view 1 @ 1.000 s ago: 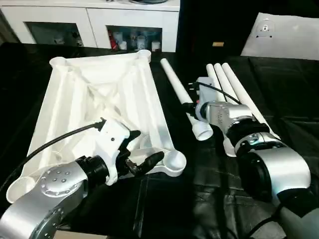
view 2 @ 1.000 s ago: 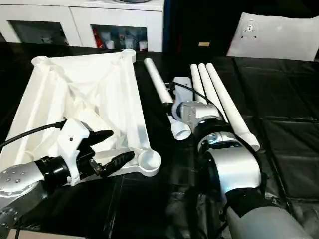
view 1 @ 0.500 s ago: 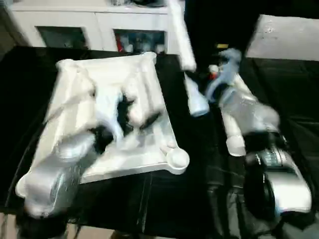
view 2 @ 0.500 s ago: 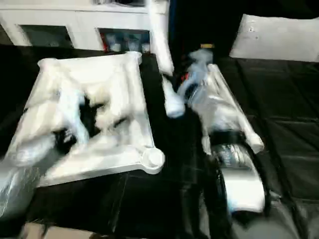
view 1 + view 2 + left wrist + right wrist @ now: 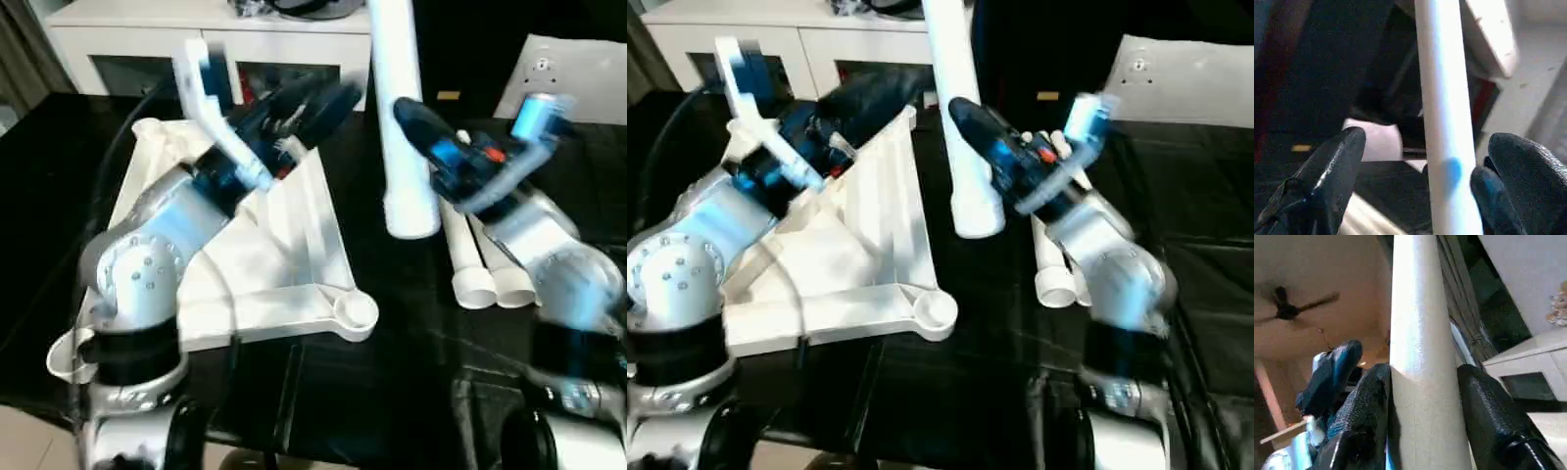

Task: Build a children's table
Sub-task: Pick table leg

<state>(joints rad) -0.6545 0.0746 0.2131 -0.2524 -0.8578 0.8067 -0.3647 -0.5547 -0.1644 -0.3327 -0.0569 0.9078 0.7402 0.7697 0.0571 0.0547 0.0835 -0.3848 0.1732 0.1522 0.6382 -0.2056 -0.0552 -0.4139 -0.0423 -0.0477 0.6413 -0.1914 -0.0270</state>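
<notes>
The children's table top [image 5: 284,264] lies upside down on the black cover, ribbed side up, with a round corner socket [image 5: 355,315] nearest me. My right gripper [image 5: 406,116] is raised above the table and shut on a white leg [image 5: 400,147], which stands nearly upright with its wide end down. The right wrist view has that leg [image 5: 1420,333] clamped between both black fingers [image 5: 1488,411]. My left gripper [image 5: 328,98] is lifted over the table top, open. In the left wrist view the leg [image 5: 1442,122] passes between its spread fingers [image 5: 1327,171].
More white legs [image 5: 480,264] lie side by side on the black cover to the right of the table top. A white cabinet [image 5: 127,39] with dark glass fronts stands at the back. A white board [image 5: 573,69] leans at the back right.
The right gripper has lifted one leg off the cover and stood it upright. The left arm has risen from the table top's near corner up to that leg. The camera has shifted too.
</notes>
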